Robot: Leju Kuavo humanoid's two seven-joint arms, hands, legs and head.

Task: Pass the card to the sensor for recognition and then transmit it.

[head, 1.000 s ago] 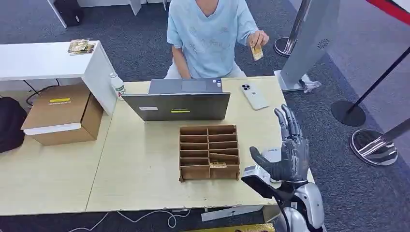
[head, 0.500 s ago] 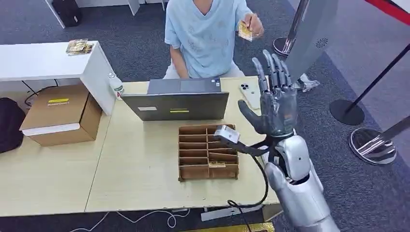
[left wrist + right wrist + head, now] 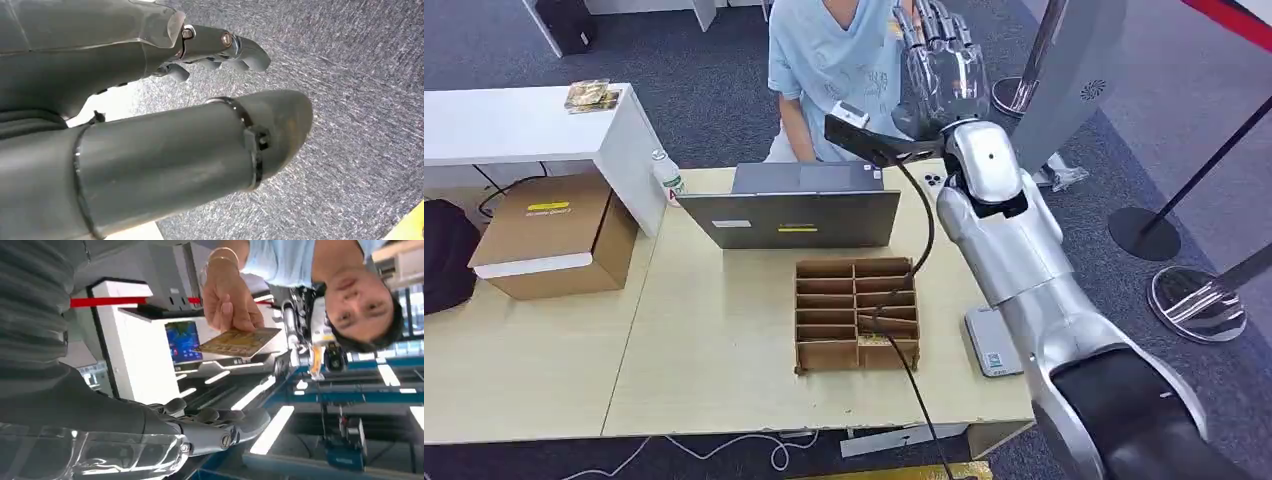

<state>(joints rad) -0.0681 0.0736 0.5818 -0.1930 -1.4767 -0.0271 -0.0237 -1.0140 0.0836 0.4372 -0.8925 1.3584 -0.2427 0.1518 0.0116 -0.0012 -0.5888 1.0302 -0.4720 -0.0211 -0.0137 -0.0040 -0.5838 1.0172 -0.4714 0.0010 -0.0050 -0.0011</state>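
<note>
A person in a light blue shirt (image 3: pixel 844 70) sits behind the table and pinches a gold card (image 3: pixel 240 341) between their fingers. My right hand (image 3: pixel 939 62) is raised high in front of that person, fingers spread and upright, holding nothing. In the right wrist view the card hangs a short way off my fingers (image 3: pixel 220 422), not touching them. The grey flat sensor (image 3: pixel 992 345) lies on the table by its right edge, beside my right arm. My left hand (image 3: pixel 165 125) hangs over grey carpet, fingers loosely apart and holding nothing.
A wooden compartment box (image 3: pixel 856 312) stands mid-table with a laptop (image 3: pixel 799 205) behind it. A cardboard box (image 3: pixel 554 235) sits at the left, a bottle (image 3: pixel 666 175) near it. A grey kiosk (image 3: pixel 1074 80) and stanchion bases (image 3: pixel 1199 300) stand to the right.
My right arm has swung up from low beside the sensor to high in front of the person. The person has lifted the card toward it.
</note>
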